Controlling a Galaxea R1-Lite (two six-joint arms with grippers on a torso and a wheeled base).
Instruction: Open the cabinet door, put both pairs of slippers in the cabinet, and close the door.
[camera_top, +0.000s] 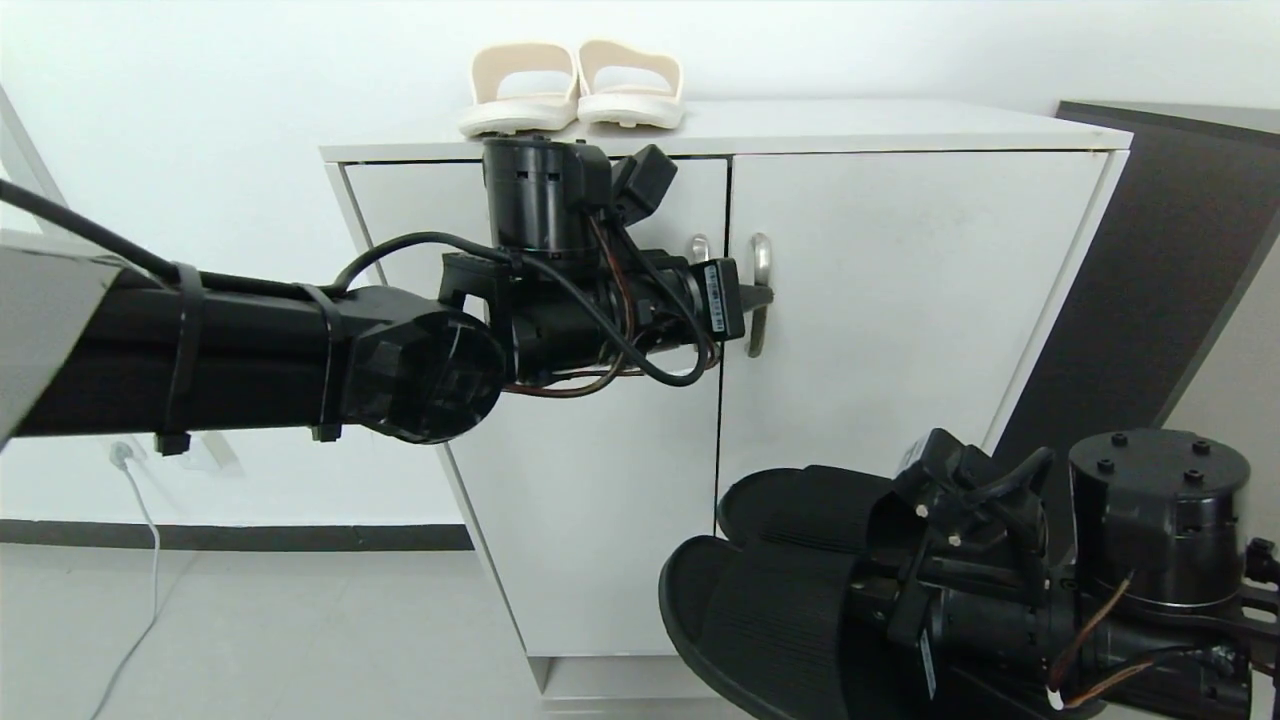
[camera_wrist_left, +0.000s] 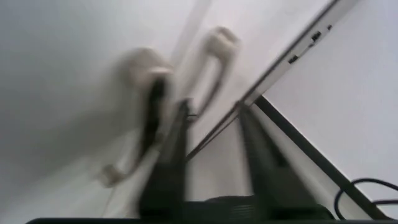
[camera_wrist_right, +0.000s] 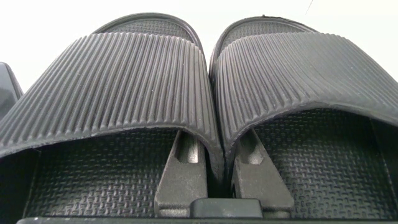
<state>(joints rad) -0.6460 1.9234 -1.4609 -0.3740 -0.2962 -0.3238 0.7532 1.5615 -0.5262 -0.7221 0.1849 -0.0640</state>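
- Left gripper (camera_top: 768, 294), black two-finger type, centre of head view. Its fingers (camera_wrist_left: 168, 168) are parted w/ a gap betw. them, tips at the curved metal handle (camera_top: 758, 335) of the right-hand door (camera_top: 900, 320). The wrist view is blurred, so can't tell if the handle sits betw. the fingers or just beside one.
- Right gripper (camera_top: 905, 590), lower right of head view, is clamped on the pair of black ribbed rubber slippers (camera_top: 780, 600). One finger goes under each strap, w/ the inner side walls pinched together betw. them.
- White two-door cabinet (camera_top: 560, 560) has both doors shut. The pair of cream foam slippers (camera_top: 575, 90) sits on its top, upper centre, near the front edge.
- Risk 1: if only one fingertip is hooked on the handle, a pull prob. slips off and the door stays shut. Needs a proper close round the handle first.
- Risk 2: the black pair hangs low, right in front of the right-hand door. A door swinging out could hit the slippers or the right arm, so that arm should prob. back off first.
- Risk 3: the left wrist motor sits just under the cabinet top's edge, below the cream pair. Any upward drift could knock them off.
- Risk 4: the black pair is held only by the thin inner walls. Soft rubber may flex, so one slipper could slide out if jolted.
- Writing: small white label (camera_top: 713, 290) on the left gripper's body, print too small to read. No logo or text legible on either pair or on the cabinet.
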